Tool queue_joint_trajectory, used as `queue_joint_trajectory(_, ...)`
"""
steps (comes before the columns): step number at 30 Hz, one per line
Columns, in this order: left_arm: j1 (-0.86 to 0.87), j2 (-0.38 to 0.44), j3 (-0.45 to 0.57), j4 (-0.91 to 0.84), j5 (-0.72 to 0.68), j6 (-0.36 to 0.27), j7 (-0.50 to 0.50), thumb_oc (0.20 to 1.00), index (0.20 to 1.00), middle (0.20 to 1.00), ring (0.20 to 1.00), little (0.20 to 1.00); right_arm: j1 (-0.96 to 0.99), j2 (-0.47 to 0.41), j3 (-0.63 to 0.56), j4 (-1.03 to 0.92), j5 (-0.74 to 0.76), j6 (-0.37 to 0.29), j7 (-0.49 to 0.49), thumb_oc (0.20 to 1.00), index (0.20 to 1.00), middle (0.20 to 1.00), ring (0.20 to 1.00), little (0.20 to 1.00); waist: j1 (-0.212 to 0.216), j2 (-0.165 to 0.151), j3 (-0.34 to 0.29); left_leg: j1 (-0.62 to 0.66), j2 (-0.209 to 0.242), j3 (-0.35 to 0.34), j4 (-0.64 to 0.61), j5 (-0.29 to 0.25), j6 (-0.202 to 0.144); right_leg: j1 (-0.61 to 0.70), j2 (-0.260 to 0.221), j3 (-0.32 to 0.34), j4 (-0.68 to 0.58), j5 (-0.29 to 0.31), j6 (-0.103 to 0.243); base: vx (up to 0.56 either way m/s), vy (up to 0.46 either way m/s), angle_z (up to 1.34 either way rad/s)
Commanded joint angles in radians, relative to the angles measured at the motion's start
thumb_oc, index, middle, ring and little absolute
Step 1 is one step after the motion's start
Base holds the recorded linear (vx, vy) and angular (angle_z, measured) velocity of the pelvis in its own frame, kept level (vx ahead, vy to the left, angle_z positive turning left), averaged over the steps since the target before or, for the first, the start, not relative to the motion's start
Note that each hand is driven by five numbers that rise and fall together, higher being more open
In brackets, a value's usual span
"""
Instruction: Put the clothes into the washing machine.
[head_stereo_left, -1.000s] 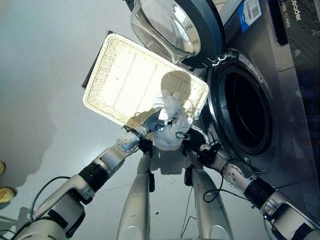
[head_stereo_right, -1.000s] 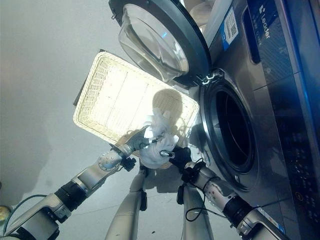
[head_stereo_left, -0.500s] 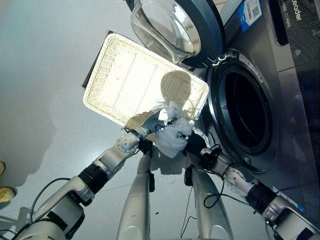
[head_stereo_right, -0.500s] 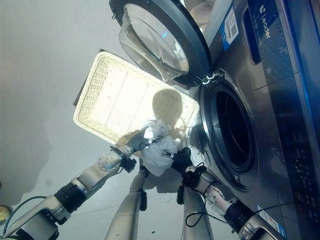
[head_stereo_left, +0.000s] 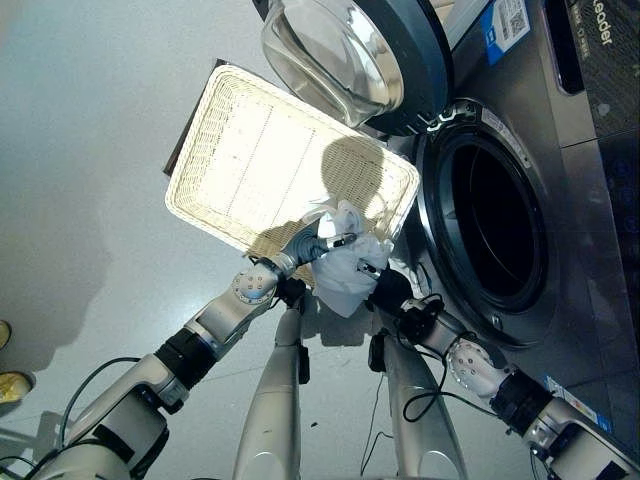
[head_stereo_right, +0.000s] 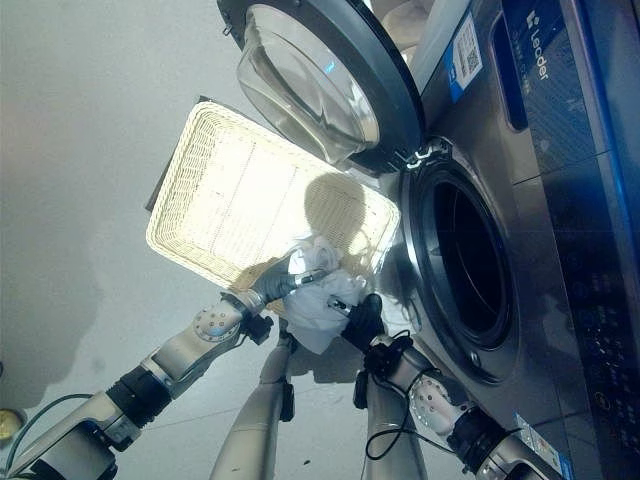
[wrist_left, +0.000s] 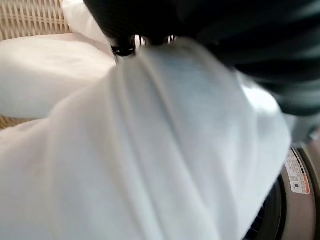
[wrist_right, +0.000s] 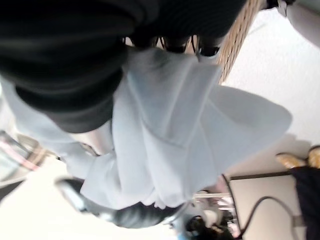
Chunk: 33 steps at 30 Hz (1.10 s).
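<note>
Cloth (head_stereo_left: 345, 268), white, bunched between my two hands, held up clear of the basket's (head_stereo_left: 250, 160) near corner and just beside the washer (head_stereo_left: 560, 200) opening. My left hand (head_stereo_left: 318, 243) has curled fingers pinching the upper folds; my right hand (head_stereo_left: 378, 283) grips the bundle from the washer side, its dark cover pressed into the fabric. Two holds keep the loose ends gathered so nothing trails on the floor or catches on the basket rim. Basket lies flat on a dark stand, its wicker bed bare where I can see it. Door (head_stereo_left: 345, 55) swings wide above the basket, drum (head_stereo_left: 495, 225) dark and unobstructed. Next, I judge, carry the bundle right, into the drum mouth.
</note>
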Motion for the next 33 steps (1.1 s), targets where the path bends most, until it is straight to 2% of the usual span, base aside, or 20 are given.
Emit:
queue_joint_trajectory(1, 0.078, -0.073, -0.013, -0.110, -0.053, -0.022, 0.048, 1.000, 1.000, 1.000, 1.000, 1.000, -0.048, 0.099, -0.027, -0.159, 0.139, -0.100, 0.082, 0.200, 0.200, 0.200, 0.200, 0.200, -0.014, 0.022, -0.003, -0.011, -0.080, 0.085, 0.049, -0.045, 0.041, 0.000, 0.036, 0.002, 0.039, -0.018, 0.072, 0.00, 0.000, 0.00)
queue_joint_trajectory(4, 0.078, -0.073, -0.013, -0.110, -0.053, -0.022, 0.048, 1.000, 1.000, 1.000, 1.000, 1.000, -0.048, 0.099, -0.027, -0.159, 0.139, -0.100, 0.082, 0.200, 0.200, 0.200, 0.200, 0.200, -0.014, 0.022, -0.003, -0.011, -0.080, 0.085, 0.049, -0.045, 0.041, 0.000, 0.036, 0.002, 0.039, -0.018, 0.072, 0.00, 0.000, 0.00)
queue_joint_trajectory(5, 0.090, -0.083, 0.017, -0.065, -0.078, -0.060, 0.151, 1.000, 1.000, 1.000, 1.000, 1.000, -0.033, 0.123, -0.073, -0.122, 0.248, -0.136, 0.109, 0.200, 0.200, 0.200, 0.200, 0.200, -0.018, 0.024, -0.003, -0.003, -0.078, 0.088, 0.049, -0.047, 0.040, 0.006, 0.038, 0.007, 0.040, -0.021, 0.069, 0.00, 0.000, 0.00)
queue_joint_trajectory(6, 0.090, -0.083, 0.017, -0.065, -0.078, -0.060, 0.151, 1.000, 1.000, 1.000, 1.000, 1.000, -0.033, 0.123, -0.073, -0.122, 0.248, -0.136, 0.109, 0.200, 0.200, 0.200, 0.200, 0.200, -0.018, 0.024, -0.003, -0.003, -0.078, 0.088, 0.049, -0.047, 0.040, 0.006, 0.038, 0.007, 0.040, -0.021, 0.069, -0.01, -0.048, 0.00)
queue_joint_trajectory(7, 0.127, -0.112, 0.081, 0.042, -0.072, -0.160, 0.345, 1.000, 1.000, 1.000, 1.000, 1.000, -0.014, 0.158, -0.167, -0.040, 0.418, -0.220, 0.142, 0.200, 0.200, 0.200, 0.200, 0.200, -0.021, 0.026, -0.003, 0.009, -0.075, 0.091, 0.051, -0.052, 0.037, 0.015, 0.042, 0.014, 0.044, -0.027, 0.069, 0.00, 0.000, 0.00)
queue_joint_trajectory(9, 0.127, -0.112, 0.081, 0.042, -0.072, -0.160, 0.345, 1.000, 1.000, 1.000, 1.000, 1.000, -0.014, 0.158, -0.167, -0.040, 0.418, -0.220, 0.142, 0.200, 0.200, 0.200, 0.200, 0.200, -0.021, 0.026, -0.003, 0.009, -0.075, 0.091, 0.051, -0.052, 0.037, 0.015, 0.042, 0.014, 0.044, -0.027, 0.069, 0.00, -0.011, -0.06)
queue_joint_trajectory(10, 0.153, -0.126, 0.128, 0.089, -0.108, -0.208, 0.429, 1.000, 1.000, 1.000, 1.000, 1.000, -0.007, 0.171, -0.231, 0.003, 0.508, -0.282, 0.151, 0.200, 0.200, 0.200, 0.200, 0.200, -0.022, 0.031, -0.003, 0.017, -0.074, 0.093, 0.053, -0.055, 0.033, 0.021, 0.044, 0.015, 0.049, -0.033, 0.069, 0.00, -0.054, -0.24)
queue_joint_trajectory(11, 0.212, -0.135, 0.217, 0.166, -0.194, -0.254, 0.428, 1.000, 1.000, 1.000, 1.000, 1.000, -0.025, 0.164, -0.399, 0.117, 0.634, -0.327, 0.136, 0.200, 0.200, 0.200, 0.200, 0.200, -0.017, 0.051, -0.003, 0.035, -0.073, 0.100, 0.054, -0.064, 0.026, 0.037, 0.037, 0.010, 0.053, -0.041, 0.068, 0.00, -0.060, -0.23)
queue_joint_trajectory(13, 0.228, -0.133, 0.239, 0.188, -0.238, -0.260, 0.412, 1.000, 1.000, 1.000, 1.000, 1.000, -0.044, 0.148, -0.467, 0.165, 0.675, -0.327, 0.130, 0.200, 0.200, 0.200, 0.200, 0.200, -0.015, 0.060, -0.003, 0.043, -0.073, 0.101, 0.052, -0.067, 0.024, 0.044, 0.033, 0.008, 0.055, -0.045, 0.068, 0.01, -0.025, -0.09)
queue_joint_trajectory(15, 0.261, -0.144, 0.301, 0.248, -0.325, -0.279, 0.349, 1.000, 1.000, 1.000, 1.000, 1.000, -0.114, 0.116, -0.617, 0.241, 0.675, -0.354, 0.057, 0.200, 0.200, 0.200, 0.200, 0.200, -0.008, 0.091, -0.003, 0.047, -0.077, 0.105, 0.052, -0.068, 0.019, 0.046, 0.025, 0.005, 0.060, -0.052, 0.067, 0.00, 0.000, 0.00)
queue_joint_trajectory(17, 0.271, -0.149, 0.311, 0.268, -0.340, -0.286, 0.334, 1.000, 1.000, 1.000, 1.000, 1.000, -0.138, 0.100, -0.656, 0.264, 0.675, -0.361, 0.042, 0.200, 0.200, 0.200, 0.200, 0.200, -0.006, 0.103, -0.003, 0.051, -0.078, 0.106, 0.050, -0.069, 0.017, 0.047, 0.023, 0.004, 0.063, -0.057, 0.066, 0.00, 0.010, -0.03)
queue_joint_trajectory(18, 0.288, -0.157, 0.325, 0.282, -0.357, -0.283, 0.323, 1.000, 1.000, 1.000, 1.000, 1.000, -0.177, 0.078, -0.713, 0.289, 0.675, -0.400, 0.004, 0.200, 0.200, 0.200, 0.200, 0.200, -0.004, 0.120, -0.003, 0.057, -0.082, 0.105, 0.051, -0.072, 0.016, 0.051, 0.021, 0.005, 0.070, -0.067, 0.064, 0.01, 0.021, -0.03)
queue_joint_trajectory(23, 0.333, -0.171, 0.346, 0.339, -0.382, -0.302, 0.298, 1.000, 1.000, 1.000, 1.000, 1.000, -0.273, -0.001, -0.838, 0.347, 0.675, -0.527, -0.098, 0.200, 0.200, 0.200, 0.200, 0.200, 0.000, 0.163, -0.003, 0.079, -0.088, 0.106, 0.060, -0.088, 0.014, 0.066, 0.016, 0.008, 0.094, -0.103, 0.058, 0.02, 0.024, 0.02)
queue_joint_trajectory(29, 0.333, -0.171, 0.349, 0.342, -0.383, -0.303, 0.296, 1.000, 1.000, 1.000, 1.000, 1.000, -0.280, -0.007, -0.844, 0.349, 0.675, -0.534, -0.104, 0.200, 0.200, 0.200, 0.200, 0.200, 0.001, 0.166, -0.003, 0.072, -0.088, 0.107, 0.061, -0.082, 0.014, 0.060, 0.016, 0.007, 0.094, -0.097, 0.056, 0.00, -0.002, -0.04)
queue_joint_trajectory(31, 0.389, -0.184, 0.366, 0.434, -0.390, -0.333, 0.238, 1.000, 1.000, 1.000, 1.000, 1.000, -0.398, -0.164, -0.994, 0.373, 0.675, -0.860, -0.286, 0.200, 0.200, 0.200, 0.200, 0.200, -0.002, 0.212, -0.003, 0.093, -0.088, 0.107, 0.079, -0.094, 0.007, 0.071, 0.019, 0.013, 0.163, -0.164, 0.039, 0.11, -0.036, -0.05)
queue_joint_trajectory(33, 0.401, -0.179, 0.354, 0.454, -0.386, -0.336, 0.230, 1.000, 1.000, 1.000, 1.000, 1.000, -0.443, -0.246, -1.032, 0.357, 0.675, -1.035, -0.350, 0.200, 0.200, 0.200, 0.200, 0.200, -0.008, 0.232, -0.003, 0.084, -0.085, 0.108, 0.084, -0.086, 0.005, 0.056, 0.026, 0.019, 0.200, -0.183, 0.025, 0.05, -0.031, -0.12)
